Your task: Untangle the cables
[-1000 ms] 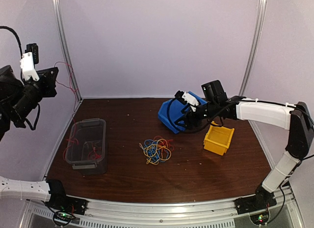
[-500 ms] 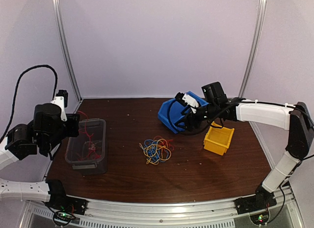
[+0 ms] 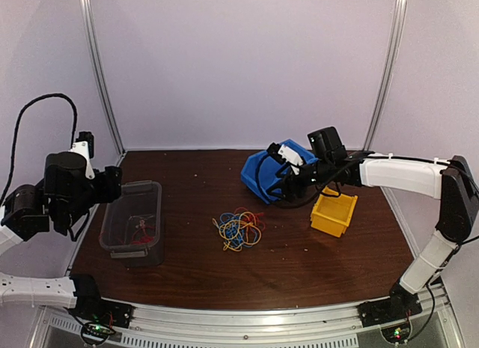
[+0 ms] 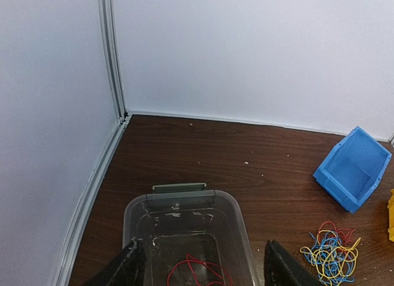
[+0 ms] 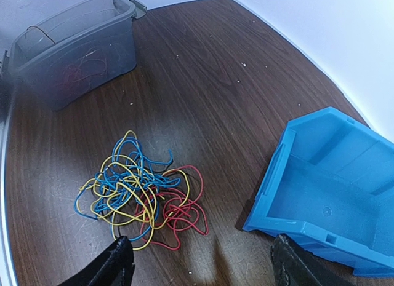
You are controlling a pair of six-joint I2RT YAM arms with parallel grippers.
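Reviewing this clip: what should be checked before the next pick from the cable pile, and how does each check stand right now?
1. Left gripper open with nothing between its fingers: ok.
2. Red cable lying inside the clear bin, not on the fingers: ok.
3. Right gripper open and empty: ok.
4. Tangle lying in the open on the table, touching no container: ok.
5. Cables in the tangle separated: not ok; red, blue and yellow strands are looped through one another.
6. A free end that is easy to grasp: ok, a blue end sticks out of the tangle.
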